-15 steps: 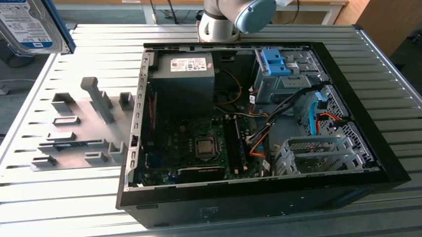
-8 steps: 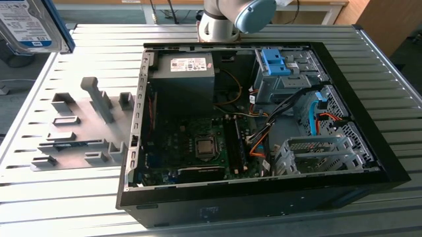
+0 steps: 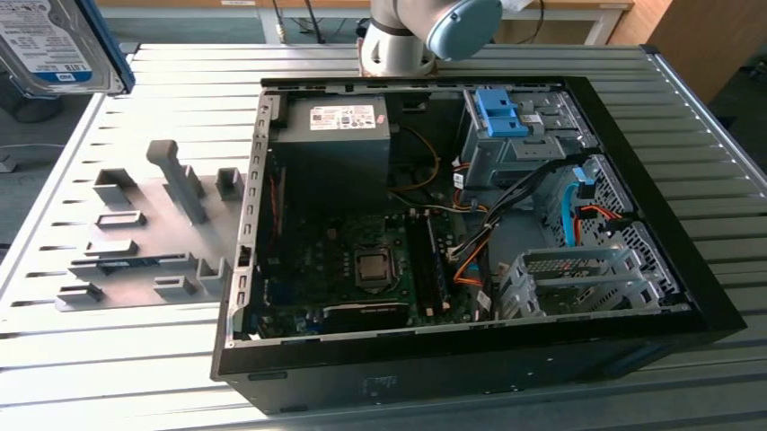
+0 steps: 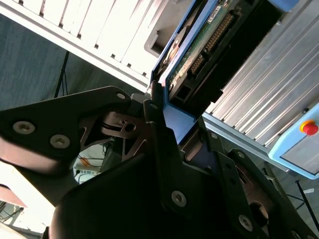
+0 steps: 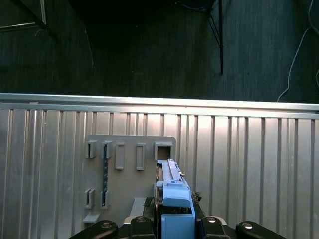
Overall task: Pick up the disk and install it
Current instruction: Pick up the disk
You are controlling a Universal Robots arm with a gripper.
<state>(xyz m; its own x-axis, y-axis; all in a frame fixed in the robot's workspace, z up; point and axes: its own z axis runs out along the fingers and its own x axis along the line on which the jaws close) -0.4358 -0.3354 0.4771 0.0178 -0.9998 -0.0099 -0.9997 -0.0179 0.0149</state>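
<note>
The disk (image 3: 50, 43), a silver drive with a white-and-blue label in a blue caddy, hangs high at the exterior view's upper left, above the table's corner and well apart from the open computer case (image 3: 359, 355). In the second wrist view my gripper (image 4: 167, 119) is shut on the caddy's blue end, with the disk (image 4: 199, 55) reaching out past the fingers and its circuit board and connector showing. In the first wrist view the disk (image 5: 173, 191) is seen edge-on, rising from the gripper (image 5: 177, 226).
The case holds a grey drive bay topped by a blue bracket (image 3: 501, 112), a second metal cage (image 3: 576, 278), cables and a power supply (image 3: 341, 135). A grey fixture plate (image 3: 144, 242) with slots lies on the ribbed table beside the case. The arm's base (image 3: 401, 40) stands behind.
</note>
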